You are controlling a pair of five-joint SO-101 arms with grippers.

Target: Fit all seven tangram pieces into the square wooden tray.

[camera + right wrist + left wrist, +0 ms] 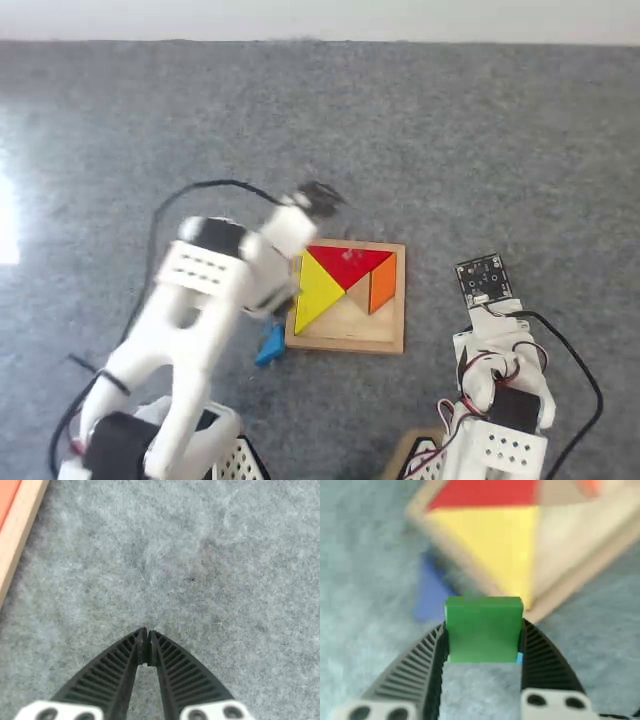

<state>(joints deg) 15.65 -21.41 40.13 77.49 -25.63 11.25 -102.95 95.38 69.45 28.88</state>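
Note:
The square wooden tray (390,345) lies mid-table and holds a yellow triangle (316,289), a red triangle (347,264) and an orange piece (382,284). A blue piece (270,345) lies on the carpet by the tray's near-left corner, and shows only as a light-blue sliver (431,593) in the left wrist view. My left gripper (482,640) is shut on a green piece (483,628), held just off the tray's left edge (470,565). My right gripper (148,647) is shut and empty over bare carpet, right of the tray, whose edge (20,535) shows beside it.
The left arm (200,310) reaches in from the near left, its cable (215,186) looping behind it. The right arm (495,390) stands folded at the near right. Grey carpet (450,150) spreads open behind and to both sides of the tray.

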